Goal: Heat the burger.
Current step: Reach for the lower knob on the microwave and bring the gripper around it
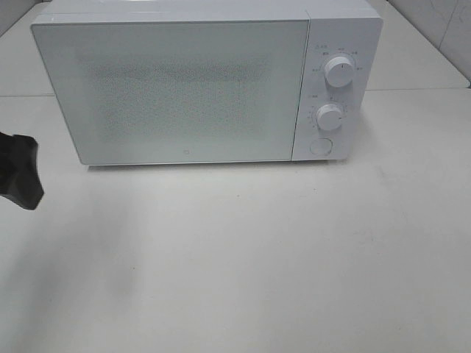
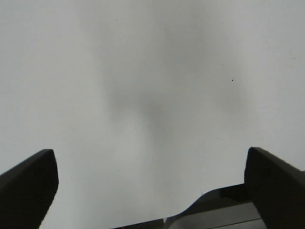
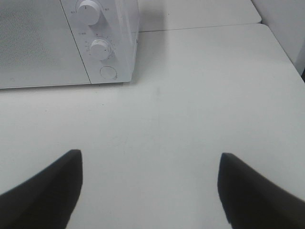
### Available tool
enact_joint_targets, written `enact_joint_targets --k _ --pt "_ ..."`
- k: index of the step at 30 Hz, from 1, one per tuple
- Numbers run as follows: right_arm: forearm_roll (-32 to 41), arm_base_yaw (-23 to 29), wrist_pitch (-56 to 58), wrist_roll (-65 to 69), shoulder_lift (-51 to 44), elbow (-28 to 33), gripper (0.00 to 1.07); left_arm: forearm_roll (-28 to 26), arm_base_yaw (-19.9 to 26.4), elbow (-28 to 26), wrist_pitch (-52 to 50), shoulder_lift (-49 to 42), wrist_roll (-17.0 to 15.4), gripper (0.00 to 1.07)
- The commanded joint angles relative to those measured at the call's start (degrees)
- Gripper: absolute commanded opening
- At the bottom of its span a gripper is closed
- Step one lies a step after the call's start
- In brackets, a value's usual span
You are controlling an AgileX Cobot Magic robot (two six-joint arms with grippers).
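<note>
Starting nearest the lenses, the left gripper [image 2: 150, 157] is seen with its two dark fingers [image 2: 28, 186] spread wide. Nothing is held between them, and only bare white table [image 2: 152, 71], crossed by soft grey shadows, is shown beneath. The right gripper [image 3: 150, 157] is likewise found spread, with no object between its blurred dark fingertips and plain tabletop filling the gap.

In the high view, a dark block of the left arm [image 1: 18, 170] is caught at the left edge, above the table. It is placed to the left of the microwave's lower corner and apart from it. A wide stretch of white surface is left between the viewer and the appliance.

Farther back, a white microwave [image 1: 324, 29] is set upright on the table. Its door [image 1: 176, 88] is shut, and a fine dotted mesh is printed across the pale panel. On the control strip at its right side, an upper knob [image 1: 339, 70] is mounted above a lower knob [image 1: 330, 117], and a round button [image 1: 320, 145] is set beneath both. This control end is also seen from the right wrist, well apart from the spread fingers.

The burger is shown in none of the three views. Whether it lies behind the shut door cannot be told, since nothing can be made out through the panel.

Behind the microwave, a pale tiled wall [image 1: 449, 37] is glimpsed at the right rear corner.
</note>
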Motion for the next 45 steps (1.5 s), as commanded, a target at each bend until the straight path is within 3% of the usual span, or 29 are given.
enact_joint_targets --k 1,3,5,6,8,11,16,23,29,37,45 --pt "0.06 -0.34 -0.46 -0.86 -1.43 0.11 0.75 -5.67 5.56 0.4 1.83 -1.26 6.02 1.01" --pt "0.06 -0.34 -0.46 -0.86 -1.43 0.11 0.75 -7.56 8.31 0.4 2.52 -1.72 7.91 1.01" --pt "0.06 -0.34 -0.46 -0.86 -1.43 0.11 0.75 -11.06 15.3 0.4 4.13 -2.98 11.06 1.01" --pt "0.06 -0.34 -0.46 -0.86 -1.43 0.11 0.75 -11.06 15.3 0.4 4.13 -2.98 11.06 1.01" --pt "0.06 -0.34 -0.46 -0.86 -1.43 0.11 0.75 -12.66 22.29 0.4 6.02 -5.84 11.57 1.01" --pt "0.06 -0.34 -0.46 -0.86 -1.43 0.11 0.75 -12.38 24.69 0.52 7.56 -9.4 11.46 1.01" --pt "0.06 -0.34 -0.46 -0.86 -1.43 0.11 0.75 -11.29 24.69 2.98 7.16 -15.18 11.17 1.01" --pt "0.06 -0.34 -0.46 -0.86 -1.43 0.11 0.75 -8.94 24.69 15.64 2.06 -32.09 11.17 1.01" --pt "0.06 -0.34 -0.46 -0.86 -1.43 0.11 0.75 -7.62 24.69 21.43 1.03 -46.47 10.94 1.01" --pt "0.06 -0.34 -0.46 -0.86 -1.43 0.11 0.75 -6.93 24.69 24.12 3.67 -61.65 8.59 1.01" --pt "0.06 -0.34 -0.46 -0.86 -1.43 0.11 0.75 -5.39 24.69 24.29 3.67 -69.61 7.28 1.01"
